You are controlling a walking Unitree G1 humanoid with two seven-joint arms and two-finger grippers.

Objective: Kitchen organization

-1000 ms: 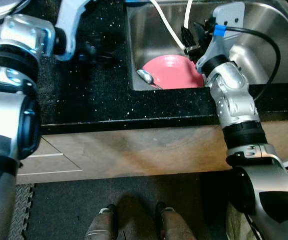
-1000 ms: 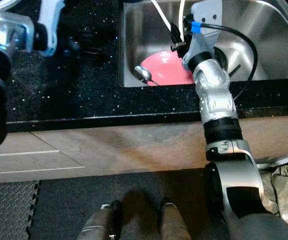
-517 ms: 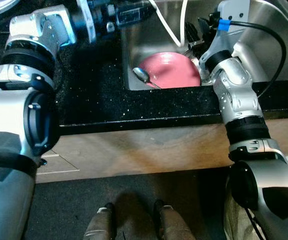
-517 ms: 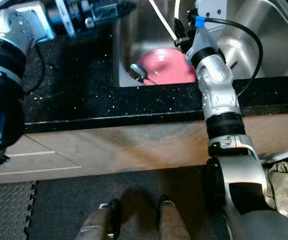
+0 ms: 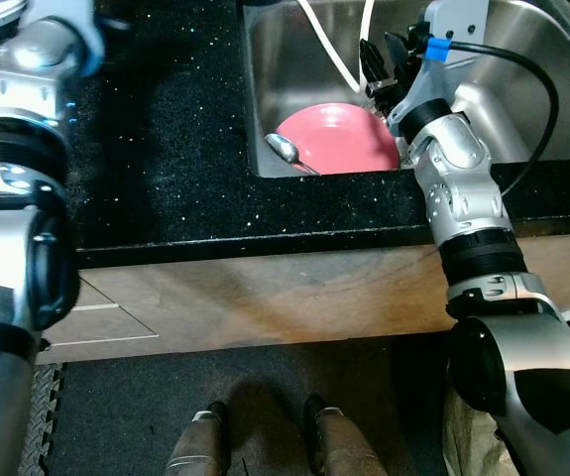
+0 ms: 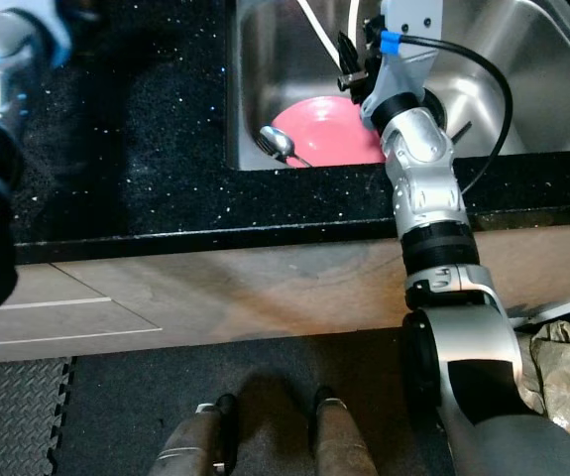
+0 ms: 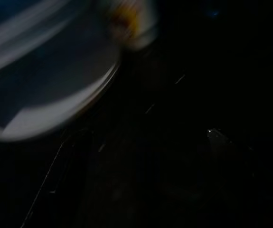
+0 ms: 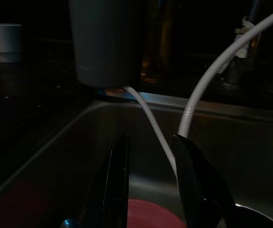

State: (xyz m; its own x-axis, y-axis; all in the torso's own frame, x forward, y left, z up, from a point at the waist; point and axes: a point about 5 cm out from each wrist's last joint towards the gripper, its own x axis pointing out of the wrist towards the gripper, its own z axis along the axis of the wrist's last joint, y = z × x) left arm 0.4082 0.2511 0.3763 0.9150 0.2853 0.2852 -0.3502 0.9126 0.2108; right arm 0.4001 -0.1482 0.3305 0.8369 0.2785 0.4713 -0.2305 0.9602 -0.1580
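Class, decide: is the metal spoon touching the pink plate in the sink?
Touching. In the left eye view the spoon lies on the pink plate's near-left rim, bowl overlapping its edge, no gap between them.

- left wrist view: motion-blurred, mostly black; pale curved streak (image 7: 51, 95) unidentifiable
- pink plate (image 5: 339, 139) near edge hidden behind sink (image 5: 522, 50) front wall
- spoon (image 5: 286, 152) handle partly hidden there
- two white hoses (image 5: 326, 45) cut off at top edge

Lighting uneven — head views sharp, wrist views dim.
Steel sink (image 5: 522, 59) catches glare at upper right; black counter (image 5: 166, 169) stays dark with speckle. Left wrist view nearly black, a pale motion-smeared shape upper left; right wrist view murky but legible.
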